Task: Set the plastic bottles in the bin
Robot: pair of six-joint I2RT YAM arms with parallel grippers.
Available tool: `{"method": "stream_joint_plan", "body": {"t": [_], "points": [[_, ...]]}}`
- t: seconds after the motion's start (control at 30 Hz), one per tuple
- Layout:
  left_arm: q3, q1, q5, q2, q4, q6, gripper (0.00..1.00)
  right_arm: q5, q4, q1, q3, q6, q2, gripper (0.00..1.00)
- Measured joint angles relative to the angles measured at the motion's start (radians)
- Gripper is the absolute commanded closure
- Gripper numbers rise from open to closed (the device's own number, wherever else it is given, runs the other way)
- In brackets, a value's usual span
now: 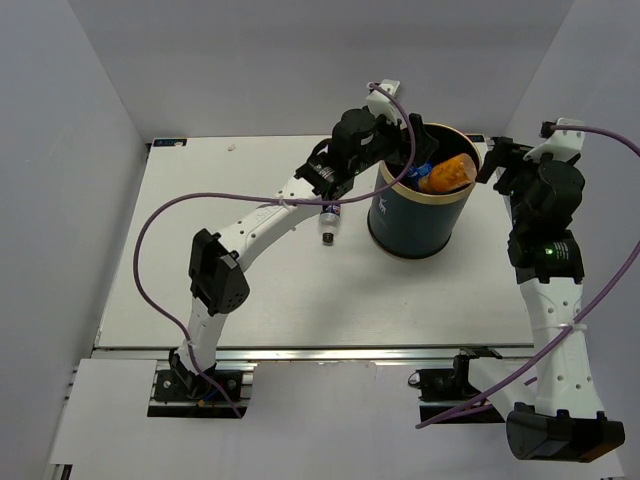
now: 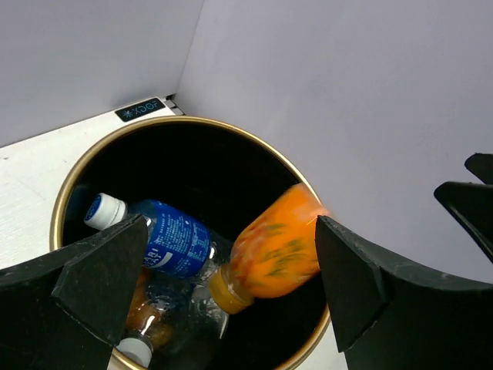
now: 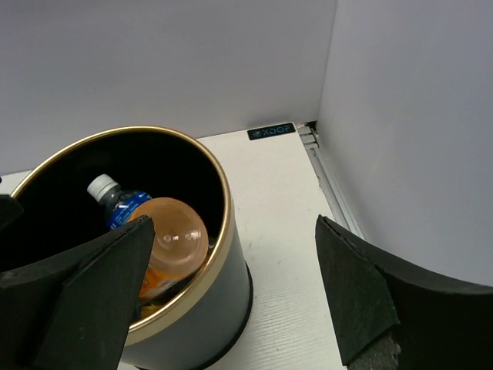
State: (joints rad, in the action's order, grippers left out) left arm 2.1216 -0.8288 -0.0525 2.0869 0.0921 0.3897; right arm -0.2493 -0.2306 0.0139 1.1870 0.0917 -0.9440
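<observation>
- Our left gripper [image 2: 231,277], jaws open, hangs over the bin [image 1: 415,215]; the right gripper [image 3: 231,285] is open too.
- We fear the left arm [image 1: 260,225] may knock away the bottle [image 1: 327,226] lying under it.

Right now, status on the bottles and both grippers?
Left gripper open above bin. Right gripper open, empty, beside bin. Orange bottle and blue-label bottle inside; black-capped bottle lies on table. No obstruction seen.
</observation>
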Motion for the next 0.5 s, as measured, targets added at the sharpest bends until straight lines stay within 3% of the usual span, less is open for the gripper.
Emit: {"method": "stream_joint_plan", "body": {"t": [0.3, 0.5], "points": [[-0.073, 0.016, 0.175, -0.136, 0.088, -0.065, 0.02, 0.317, -0.003, -0.001, 0.058, -0.107, -0.034, 0.11], [-0.294, 0.184, 0.235, -0.377, 0.090, -0.043, 0.02, 0.492, -0.035, 0.017, 0.208, -0.122, -0.092, 0.11]]}}
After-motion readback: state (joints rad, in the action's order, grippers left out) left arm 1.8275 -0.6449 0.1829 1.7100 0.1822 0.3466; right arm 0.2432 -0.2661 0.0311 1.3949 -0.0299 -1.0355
